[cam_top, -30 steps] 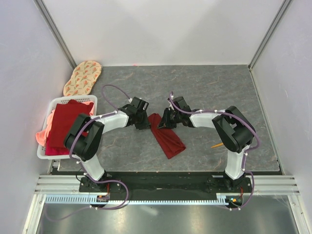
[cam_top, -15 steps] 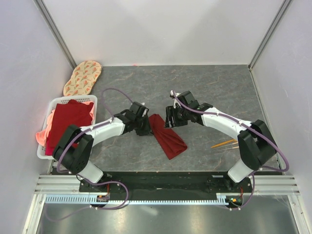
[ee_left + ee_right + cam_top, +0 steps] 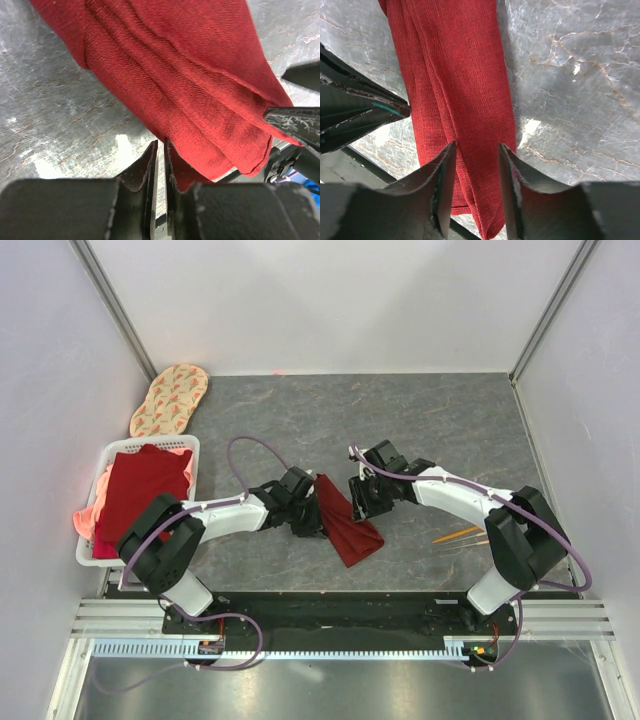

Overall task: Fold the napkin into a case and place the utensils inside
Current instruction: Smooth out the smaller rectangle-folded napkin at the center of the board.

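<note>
Left fingers (image 3: 135, 172) narrow-gapped, right fingers (image 3: 442, 182) astride one napkin (image 3: 355, 535); two utensils (image 3: 458, 535) aside.

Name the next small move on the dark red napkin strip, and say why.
Probably close the right gripper on the napkin. Its fingers stand open astride the folded strip, while the left gripper sits nearly closed at the opposite edge. The strip is long, and the utensils lie aside on the table, so another fold seems due.

White basket (image 3: 150, 442) at the desk's (image 3: 420, 430) left edge, red cloth (image 3: 135, 495) and pink cloth (image 3: 85, 520) inside, oval patterned mat (image 3: 169, 399) beyond it
</note>
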